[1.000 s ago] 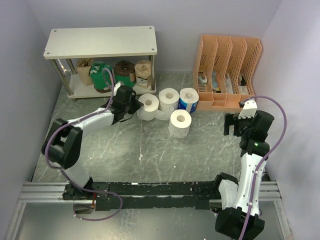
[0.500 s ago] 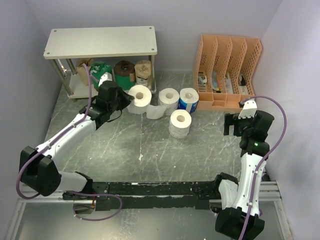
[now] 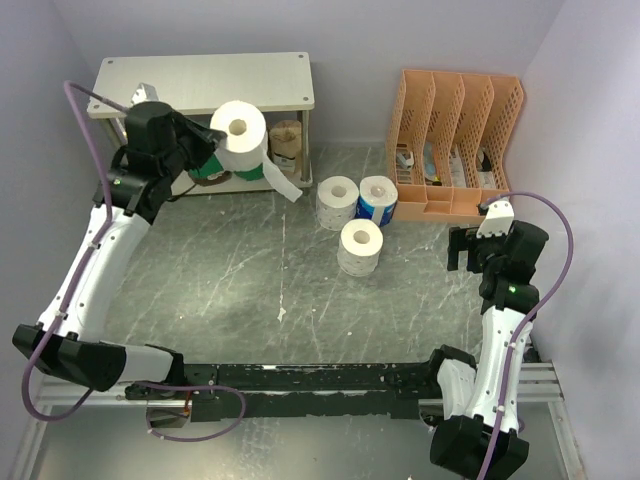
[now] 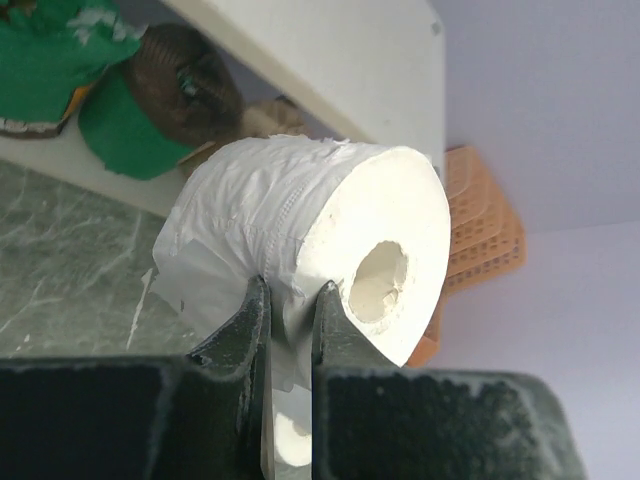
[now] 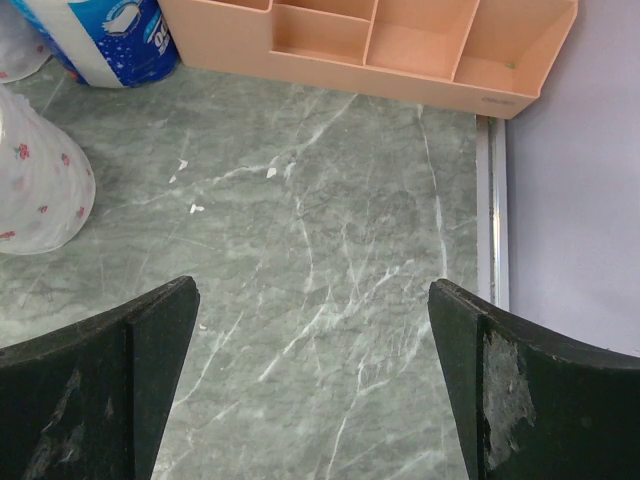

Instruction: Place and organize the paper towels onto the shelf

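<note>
Left fingers [image 4: 238, 335]: narrow, pinched on a fold of the outer sheet of a white roll [image 4: 300, 220], not across its body. The roll hangs in the air just in front of the shelf [image 3: 200, 85], about level with its top board.

Handling, my judgement: light, soft, and it would crush under a firm squeeze. It is not slippery — paper grips well. The weak point is the hold itself, since thin ply may tear or let the roll unwind. A surer hold would be across the drum, or with one finger inside the core. A loose tail [image 3: 285, 185] trails below and could snag on the shelf edge.

Look: plain white, faintly embossed, with wrinkled outer layers. The end face is flat with a round hollow core.

On the lower tier sit green and brown bags [image 3: 287, 140]. There are three more rolls [image 3: 360, 245] on the table [image 3: 250, 290] — two white, one blue-printed.

Right fingers [image 5: 150, 340]: spread wide over bare table near the organizer [image 3: 460, 140], holding nothing.
</note>
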